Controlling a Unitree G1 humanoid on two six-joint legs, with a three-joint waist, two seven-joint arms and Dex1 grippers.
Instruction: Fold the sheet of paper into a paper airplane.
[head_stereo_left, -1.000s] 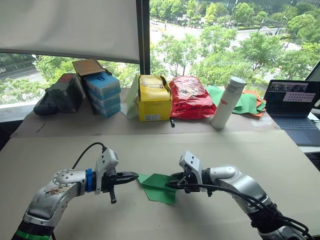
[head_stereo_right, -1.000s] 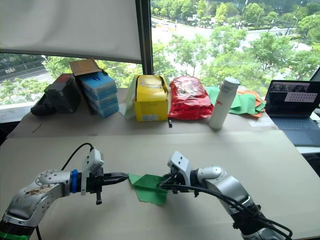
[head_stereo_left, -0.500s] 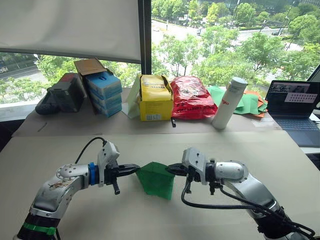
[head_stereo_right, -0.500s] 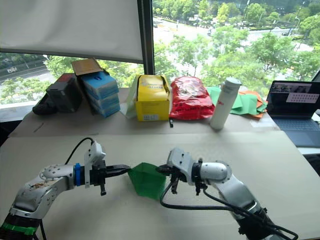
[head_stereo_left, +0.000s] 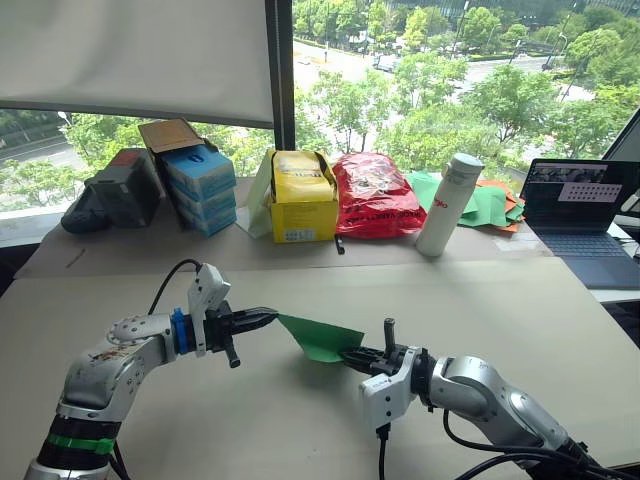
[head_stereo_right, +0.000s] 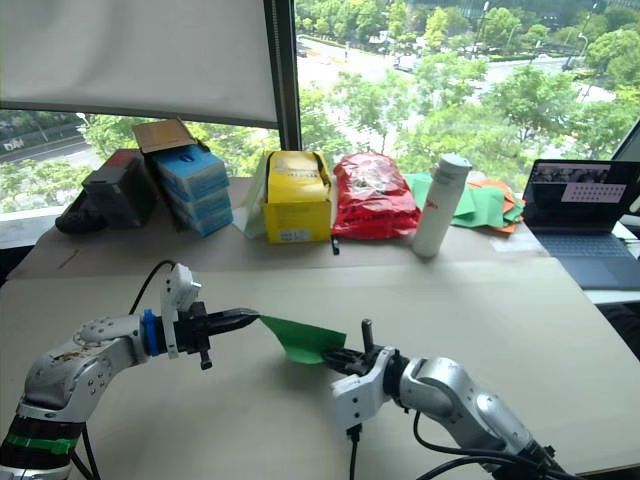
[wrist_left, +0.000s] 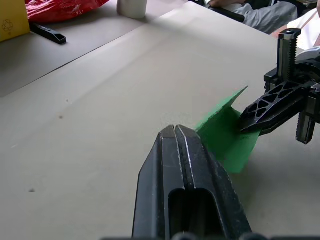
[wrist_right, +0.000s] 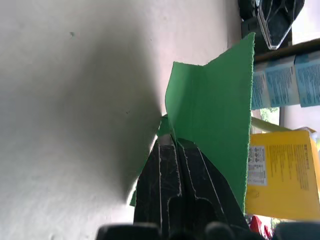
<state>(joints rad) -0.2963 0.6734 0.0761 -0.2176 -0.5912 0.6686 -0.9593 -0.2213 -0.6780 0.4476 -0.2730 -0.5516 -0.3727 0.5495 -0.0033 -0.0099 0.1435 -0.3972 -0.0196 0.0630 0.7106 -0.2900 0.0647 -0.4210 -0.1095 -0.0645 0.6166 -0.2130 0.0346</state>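
The sheet of paper (head_stereo_left: 320, 338) is green, folded, and held above the table, sloping down from left to right between my two grippers. My left gripper (head_stereo_left: 270, 317) is shut with its tip at the sheet's upper left corner. In the left wrist view the sheet of paper (wrist_left: 225, 137) comes out from just behind the shut fingertips (wrist_left: 167, 137). My right gripper (head_stereo_left: 352, 355) is shut on the sheet's lower right edge. The right wrist view has the black fingers (wrist_right: 190, 165) pinching the sheet of paper (wrist_right: 215, 100) along a crease. No finished paper airplane shape is visible.
Along the window stand a black case (head_stereo_left: 105, 195), blue boxes (head_stereo_left: 203, 185), a yellow box (head_stereo_left: 302, 197), a red bag (head_stereo_left: 378, 195) and a white bottle (head_stereo_left: 440, 205). A heap of green and orange sheets (head_stereo_left: 490, 205) lies beside a laptop (head_stereo_left: 580, 215).
My right gripper has come higher and nearer and rolled over. The green sheet has gone from a hanging pouch to a flatter sloping strip. The left gripper has risen a little and shifted sideways.
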